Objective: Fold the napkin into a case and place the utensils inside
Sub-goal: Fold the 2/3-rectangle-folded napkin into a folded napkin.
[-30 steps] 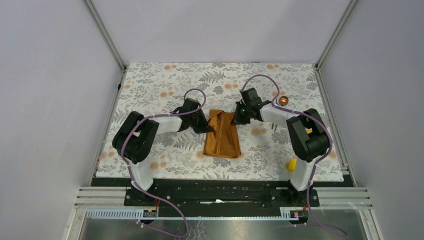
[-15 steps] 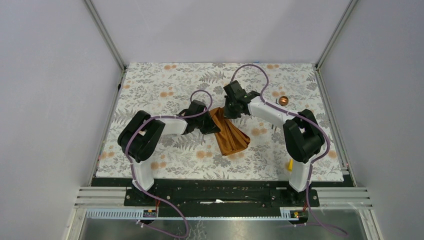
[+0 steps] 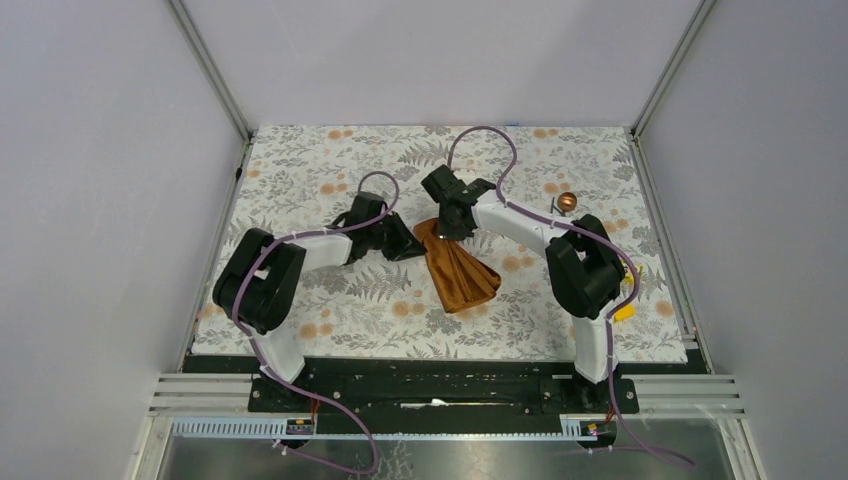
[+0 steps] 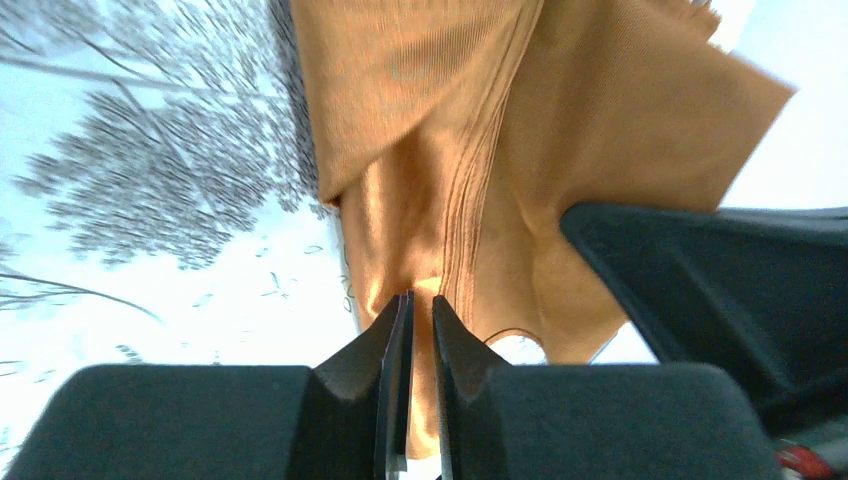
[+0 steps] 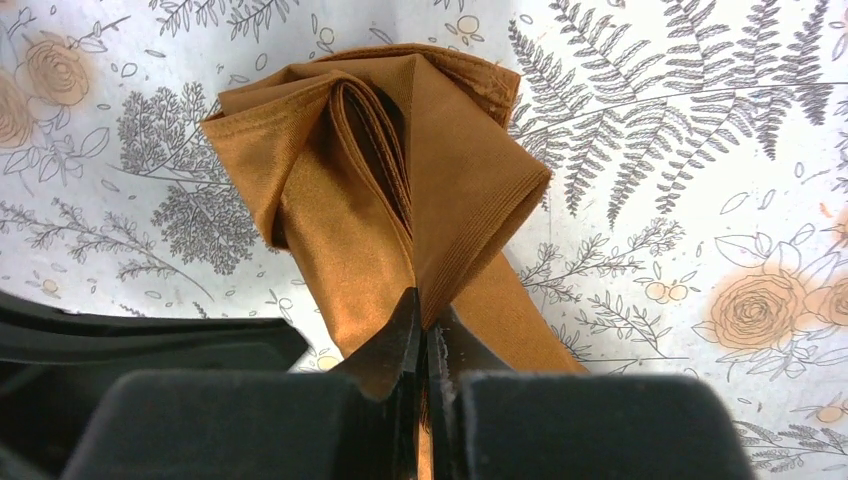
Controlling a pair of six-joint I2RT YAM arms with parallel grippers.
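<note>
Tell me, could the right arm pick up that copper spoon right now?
Probably not yet: the right gripper is pinched shut on the napkin, though the spoon lies in the open.

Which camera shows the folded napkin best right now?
Right wrist: the napkin is large and centred, folds and layered edges sharp. Top external shows it small, partly under the right gripper. Left wrist shows only a cropped, softer close-up.

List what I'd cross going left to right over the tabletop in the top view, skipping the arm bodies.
left gripper → napkin → copper-bowled spoon → yellow block
</note>
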